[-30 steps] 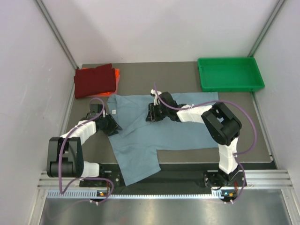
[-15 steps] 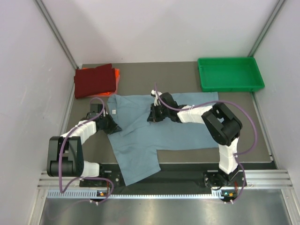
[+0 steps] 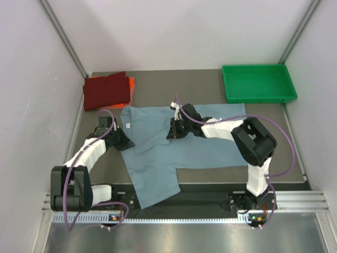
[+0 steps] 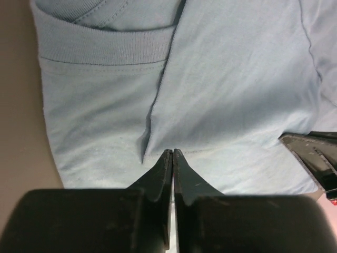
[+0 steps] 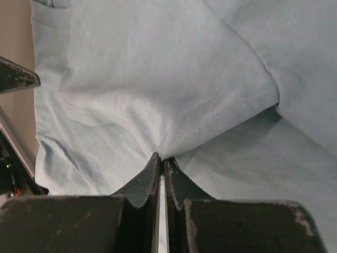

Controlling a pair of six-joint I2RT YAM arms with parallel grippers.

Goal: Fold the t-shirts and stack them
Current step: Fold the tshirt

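Observation:
A grey-blue t-shirt (image 3: 184,147) lies spread across the middle of the table, one part hanging over the near edge. My left gripper (image 3: 122,140) sits at its left side near the collar, shut on the t-shirt with its tips (image 4: 172,153) pressed together on the stitched hem and a small pleat beside them. My right gripper (image 3: 173,130) is on the upper middle of the t-shirt, shut, and the cloth bunches into its tips (image 5: 160,157). A dark red folded t-shirt (image 3: 107,91) lies at the back left on an orange one (image 3: 131,83).
A green plastic tray (image 3: 258,83) stands at the back right corner. White walls close in the table on the left, back and right. A metal rail (image 3: 184,213) runs along the near edge by the arm bases.
Both grippers have closed on the grey-blue t-shirt. The left arm has shifted slightly to the left and its elbow has dropped; the right arm has hardly moved.

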